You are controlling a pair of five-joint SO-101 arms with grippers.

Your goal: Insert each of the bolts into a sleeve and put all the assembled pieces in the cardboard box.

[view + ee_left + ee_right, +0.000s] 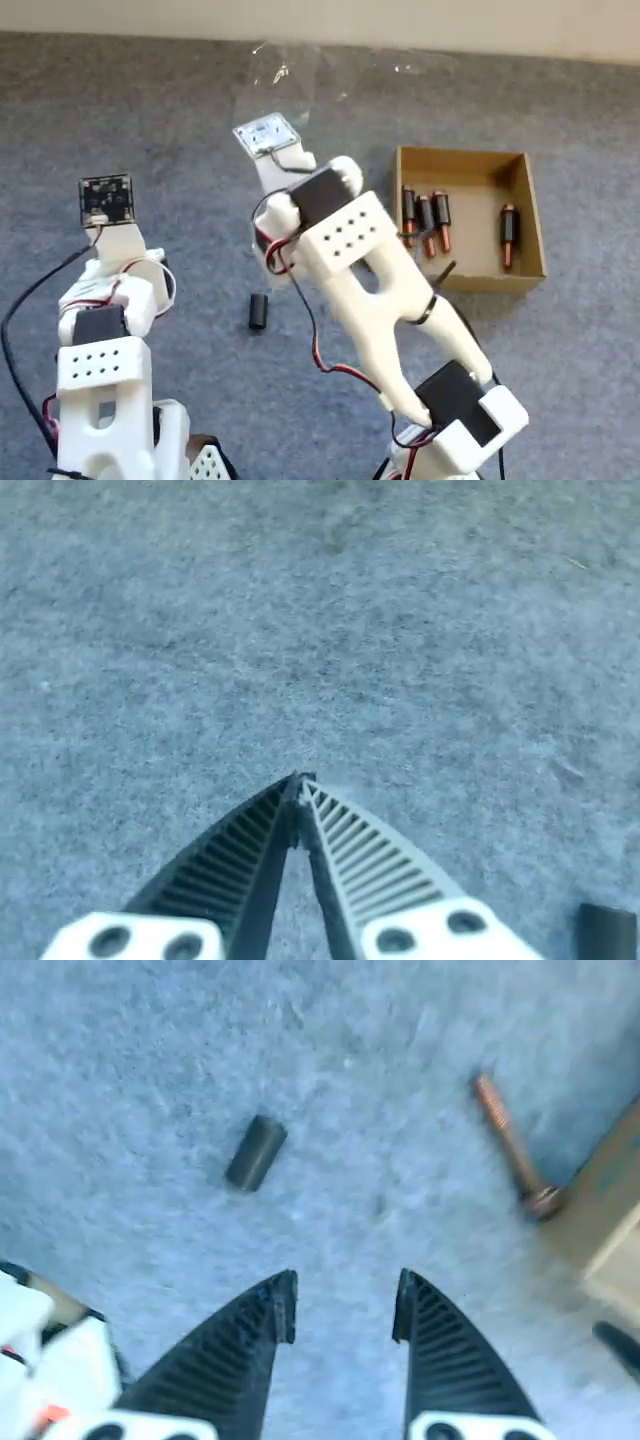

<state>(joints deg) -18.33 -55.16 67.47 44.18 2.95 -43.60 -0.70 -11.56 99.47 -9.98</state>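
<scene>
- High view: we see the open brown cardboard box [470,190] at the right of the grey carpeted table [150,110], with four assembled black-and-copper pieces [441,220] lying inside it. One short black cylindrical sleeve [259,311] lies loose on the carpet between the white left arm [100,350] and the white right arm [350,240], well apart from the box.
- Left wrist view: the left gripper [300,780] has its ribbed fingers pressed together at the tips and holds nothing. It hangs over bare carpet, with the sleeve [607,930] near it but apart.
- Right wrist view: the right gripper [345,1305] stands part open and empty above the carpet. Beyond its tips lie the sleeve [256,1152] and a slim copper-coloured metal bolt [510,1145], well apart from each other. The bolt's head sits just beside the box's outer corner [610,1220]; we cannot tell whether it touches.
- We judge this to be the last pair, not yet picked up. The next move calls for one claw to close on the bolt's shank. The other must open and take the sleeve so the two can be lined up end to end.
</scene>
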